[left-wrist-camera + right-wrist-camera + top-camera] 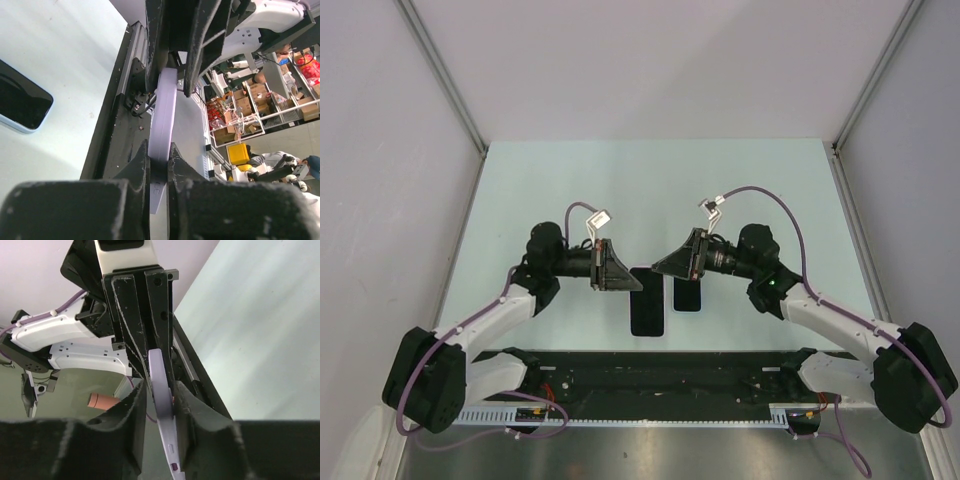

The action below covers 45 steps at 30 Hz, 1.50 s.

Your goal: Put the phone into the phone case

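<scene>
Our left jaws clench the edge-on phone case (164,110), our right jaws straddle it, grip unclear, the phone (22,105) flat on the tabletop (570,180) below.

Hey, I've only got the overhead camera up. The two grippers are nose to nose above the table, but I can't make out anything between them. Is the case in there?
Observer: Yes. A lavender phone case spans edge-on between them; the left gripper is clamped on one end.
Operator: And the right one?
Observer: The right gripper has a finger on each side of the other end, but I cannot tell whether it is squeezing.
Operator: Is the phone in the case?
Observer: No. The left wrist camera shows the phone lying flat on the table, dark face up, pale blue edge, apart from the case.
</scene>
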Each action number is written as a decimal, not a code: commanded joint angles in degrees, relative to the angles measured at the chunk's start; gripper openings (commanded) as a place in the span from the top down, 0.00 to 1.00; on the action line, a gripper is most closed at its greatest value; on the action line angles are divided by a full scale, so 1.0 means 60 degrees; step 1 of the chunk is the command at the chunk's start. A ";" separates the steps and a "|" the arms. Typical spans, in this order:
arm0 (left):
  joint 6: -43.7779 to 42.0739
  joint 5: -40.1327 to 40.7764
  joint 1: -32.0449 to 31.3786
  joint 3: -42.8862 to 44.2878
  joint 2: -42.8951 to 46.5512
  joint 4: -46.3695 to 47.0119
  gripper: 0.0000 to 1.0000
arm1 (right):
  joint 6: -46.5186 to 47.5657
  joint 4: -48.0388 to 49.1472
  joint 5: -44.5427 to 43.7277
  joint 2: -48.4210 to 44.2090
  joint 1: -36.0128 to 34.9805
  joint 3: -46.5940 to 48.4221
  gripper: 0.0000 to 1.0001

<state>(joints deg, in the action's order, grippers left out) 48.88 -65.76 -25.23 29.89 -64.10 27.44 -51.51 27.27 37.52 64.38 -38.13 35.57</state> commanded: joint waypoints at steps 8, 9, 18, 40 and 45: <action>-0.0398 0.0602 -0.0057 0.0804 0.0033 -0.0091 1.00 | 0.0425 -0.0809 0.0061 -0.0344 -0.0251 -0.0113 0.50; -0.0398 0.0632 -0.0057 0.0805 0.0048 -0.0120 1.00 | 0.0469 -0.0795 0.0046 -0.0388 -0.0252 -0.0258 0.53; -0.0999 0.1072 -0.0057 0.0834 0.0180 -0.0882 0.82 | 0.0601 -0.1088 -0.0394 -0.0915 -0.0106 -0.0450 1.00; -0.2331 0.2375 -0.0028 0.1493 -0.0552 -0.3123 1.00 | -0.0087 0.0141 -0.0249 0.0313 0.0496 -0.0553 0.86; -0.2449 0.2450 0.0177 0.1712 -0.1108 -0.3665 1.00 | -0.0161 0.0129 -0.0276 0.0579 0.0612 -0.0553 0.53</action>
<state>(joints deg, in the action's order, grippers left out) 38.39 -54.06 -25.19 37.19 -68.05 9.30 -50.19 25.08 36.38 67.46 -35.24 31.70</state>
